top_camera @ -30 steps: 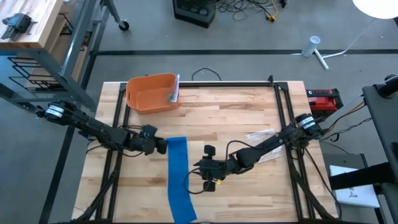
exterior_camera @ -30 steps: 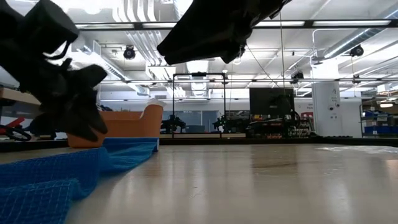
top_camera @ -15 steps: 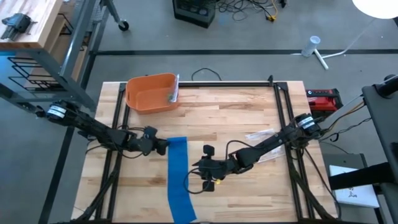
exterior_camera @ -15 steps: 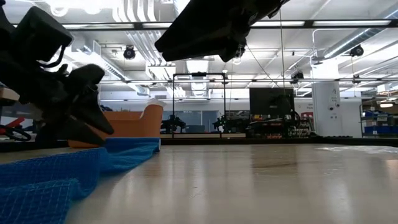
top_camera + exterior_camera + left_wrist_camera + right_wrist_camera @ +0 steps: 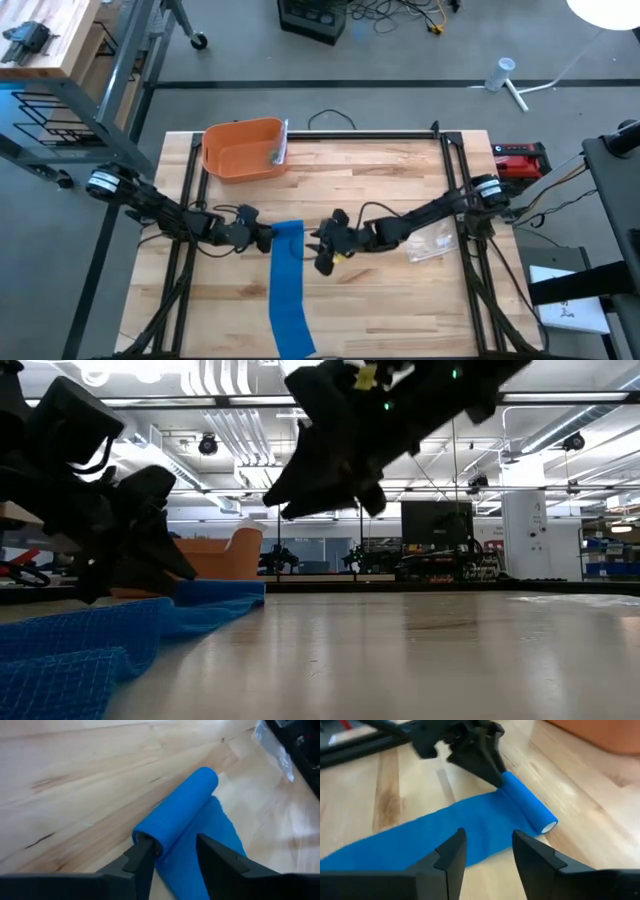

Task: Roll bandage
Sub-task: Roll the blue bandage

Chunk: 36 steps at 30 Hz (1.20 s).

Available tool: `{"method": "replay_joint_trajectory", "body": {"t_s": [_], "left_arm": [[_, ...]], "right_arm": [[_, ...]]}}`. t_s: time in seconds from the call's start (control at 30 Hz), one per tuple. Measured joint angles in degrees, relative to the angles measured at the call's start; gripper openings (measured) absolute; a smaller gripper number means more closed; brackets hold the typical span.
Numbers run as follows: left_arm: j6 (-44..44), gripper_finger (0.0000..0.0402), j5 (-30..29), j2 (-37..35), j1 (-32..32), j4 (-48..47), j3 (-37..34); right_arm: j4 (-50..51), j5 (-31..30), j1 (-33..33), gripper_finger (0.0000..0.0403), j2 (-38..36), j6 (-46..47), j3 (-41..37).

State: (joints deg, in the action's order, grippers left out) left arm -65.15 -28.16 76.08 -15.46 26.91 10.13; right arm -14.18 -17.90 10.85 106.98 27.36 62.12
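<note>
A blue bandage (image 5: 287,300) lies flat on the table, running from near the front edge toward the middle. Its far end is wound into a short roll (image 5: 175,812), which also shows in the right wrist view (image 5: 527,802). My left gripper (image 5: 266,238) is open, low at the roll's left end, its fingers either side of that end (image 5: 172,852). My right gripper (image 5: 322,255) is open and empty, raised above the table just right of the roll (image 5: 320,490). My left gripper comes slanting down from the table's left, along the roll's length. One fingertip (image 5: 146,851) stands against the roll's left end (image 5: 145,837); the other finger is over the flat strip beside the roll and clear of it. The roll rests on the table.
An orange bin (image 5: 245,150) stands at the far left of the table. A clear plastic wrapper (image 5: 430,245) lies to the right, under my right arm. Black frame rails (image 5: 455,190) run along the table's sides and far edge.
My right gripper has gone toward the table's far edge and a little left, ending beside the bandage's far end. My left gripper has edged right toward that end, which now stands as a small roll slightly nearer the front.
</note>
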Motion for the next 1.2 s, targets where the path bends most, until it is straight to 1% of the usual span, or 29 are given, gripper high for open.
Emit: {"method": "replay_joint_trajectory", "body": {"t_s": [0.1, 0.17, 0.33, 0.5, 0.57, 0.73, 0.8, 1.0, 1.2], "left_arm": [[0.18, 0.0131, 0.31, 0.67, 0.00, 0.33, 0.46], [0.18, 0.0128, 0.61, 0.51, 0.00, 0.08, 0.37], [0.43, 0.0122, 1.68, 0.21, 0.00, 0.60, 0.35], [4.55, 0.0118, 1.30, 0.79, 0.00, 1.68, 0.44], [4.90, 0.0119, 0.51, 0.91, 0.00, 1.32, 0.33], [5.56, 0.0123, 0.16, 1.67, 0.11, 1.64, 0.33], [6.02, 0.0122, 0.20, 2.39, 0.11, 3.42, 0.35], [7.68, 0.0116, 0.22, 3.23, 0.11, 4.17, 0.37], [8.64, 0.0116, 0.22, 2.88, 0.11, 4.81, 0.35]], "right_arm": [[-6.09, 4.68, -2.59, 0.0162, 0.00, 3.56, -3.30], [-9.40, 6.03, -3.93, 0.0164, 0.00, 6.00, -5.16], [-12.21, 6.56, -5.46, 0.0162, 0.00, 9.51, -7.45], [-13.20, 6.37, -6.30, 0.0159, 1.18, 10.98, -8.06], [-14.25, 6.52, -6.82, 0.0158, 3.20, 11.84, -7.43], [-14.69, 10.21, -7.88, 0.0161, 10.51, 13.31, -3.78], [-14.54, 10.43, -7.82, 0.0165, 12.43, 12.70, -1.84], [-14.92, 11.10, -7.83, 0.0171, 14.70, 11.71, 2.04], [-14.87, 11.07, -7.88, 0.0171, 14.64, 11.60, 2.43]]}}
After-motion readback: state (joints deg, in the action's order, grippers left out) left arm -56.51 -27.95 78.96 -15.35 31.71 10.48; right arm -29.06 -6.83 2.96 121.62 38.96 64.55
